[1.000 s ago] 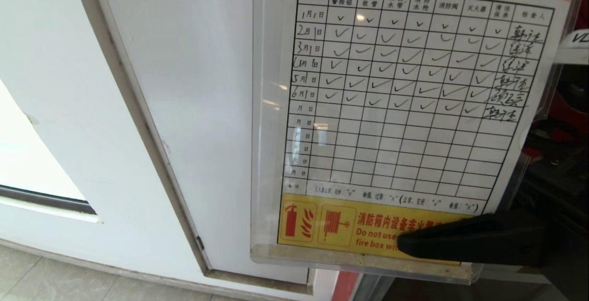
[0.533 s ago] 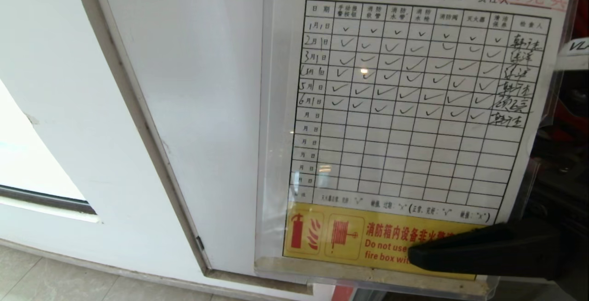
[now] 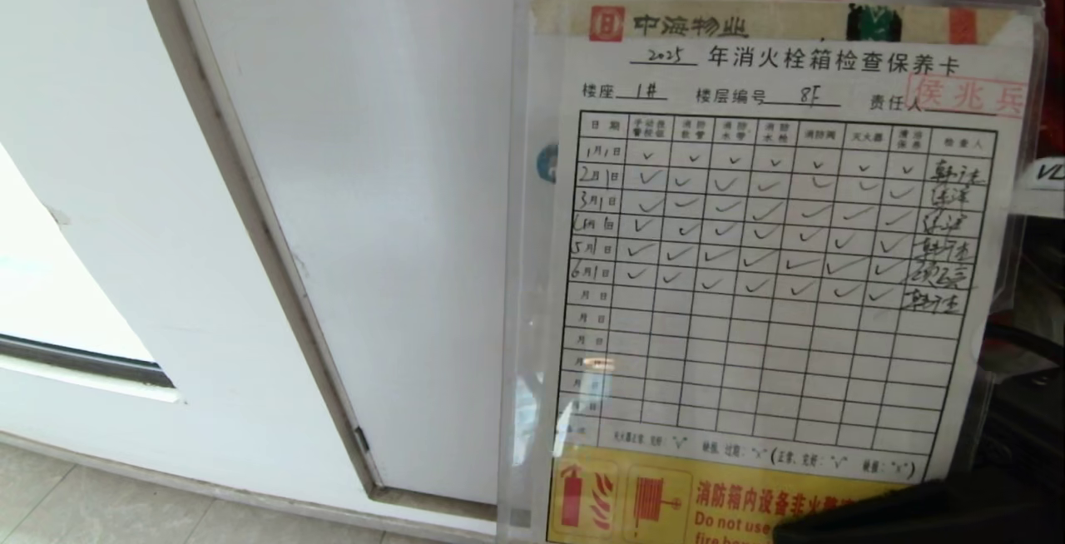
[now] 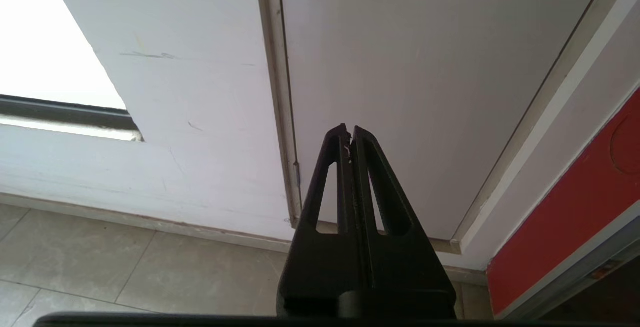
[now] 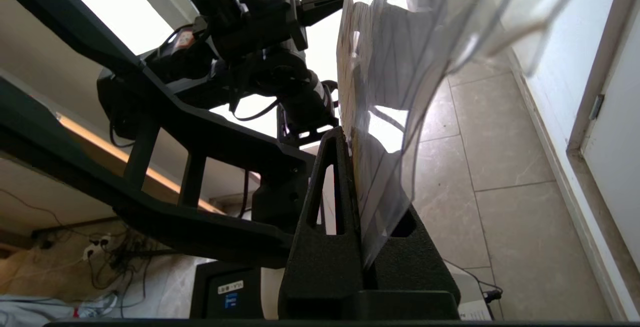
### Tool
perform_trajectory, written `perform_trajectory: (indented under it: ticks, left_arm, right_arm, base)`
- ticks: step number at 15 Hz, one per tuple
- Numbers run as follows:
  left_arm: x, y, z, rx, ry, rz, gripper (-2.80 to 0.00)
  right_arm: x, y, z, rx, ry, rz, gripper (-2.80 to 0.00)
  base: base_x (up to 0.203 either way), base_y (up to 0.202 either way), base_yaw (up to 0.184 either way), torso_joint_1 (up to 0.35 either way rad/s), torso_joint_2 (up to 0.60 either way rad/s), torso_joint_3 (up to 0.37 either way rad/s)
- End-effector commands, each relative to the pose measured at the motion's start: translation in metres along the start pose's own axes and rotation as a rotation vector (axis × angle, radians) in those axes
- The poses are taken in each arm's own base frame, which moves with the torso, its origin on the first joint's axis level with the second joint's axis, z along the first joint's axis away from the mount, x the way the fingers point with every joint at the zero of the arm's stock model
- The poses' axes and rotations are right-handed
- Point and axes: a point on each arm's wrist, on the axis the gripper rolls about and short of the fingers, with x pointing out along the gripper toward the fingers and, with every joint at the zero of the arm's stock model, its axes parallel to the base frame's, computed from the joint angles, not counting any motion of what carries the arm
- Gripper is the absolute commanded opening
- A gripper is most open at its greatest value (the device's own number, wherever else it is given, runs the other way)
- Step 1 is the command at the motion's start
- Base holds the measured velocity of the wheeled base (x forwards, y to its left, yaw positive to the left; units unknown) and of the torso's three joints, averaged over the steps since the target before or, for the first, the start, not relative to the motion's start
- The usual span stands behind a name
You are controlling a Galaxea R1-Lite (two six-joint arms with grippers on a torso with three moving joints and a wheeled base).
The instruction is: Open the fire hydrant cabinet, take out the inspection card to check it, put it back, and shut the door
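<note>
Right wrist view has the right gripper (image 5: 356,139) pinching the lower edge of the inspection card (image 5: 385,67), fingers clamped flat on its clear sleeve. Head view: the card (image 3: 765,261) stands upright before the camera, printed table facing us, in front of a white panel (image 3: 374,195). Left gripper (image 4: 350,132) is held up in front of the white panel, fingers pressed together, holding nothing

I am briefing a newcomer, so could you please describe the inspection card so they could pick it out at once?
Look right of the large white wall panel. The inspection card stands upright there in a clear plastic sleeve, pinched at its lower edge by the right hand. Its ticked grid and yellow warning strip set it apart.
</note>
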Motion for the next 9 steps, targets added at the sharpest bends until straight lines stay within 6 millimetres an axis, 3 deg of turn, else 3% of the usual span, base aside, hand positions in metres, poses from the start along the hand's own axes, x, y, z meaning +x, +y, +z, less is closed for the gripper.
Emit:
perform_trajectory:
  ticks: [1, 9]
  left_arm:
    - [0.0001, 0.0, 0.0001, 0.0, 0.001, 0.0, -2.8]
    - [0.0001, 0.0, 0.0001, 0.0, 0.001, 0.0, -2.8]
  right_arm:
    - [-0.0053, 0.0058, -0.0043, -0.007, -0.005, 0.007, -2.8]
    - [-0.0089, 0.0129, -0.0076, -0.014, -0.004, 0.021, -2.8]
  base:
    - [0.0, 0.0, 0.0, 0.0, 0.0, 0.0]
    - [0.0, 0.0, 0.0, 0.0, 0.0, 0.0]
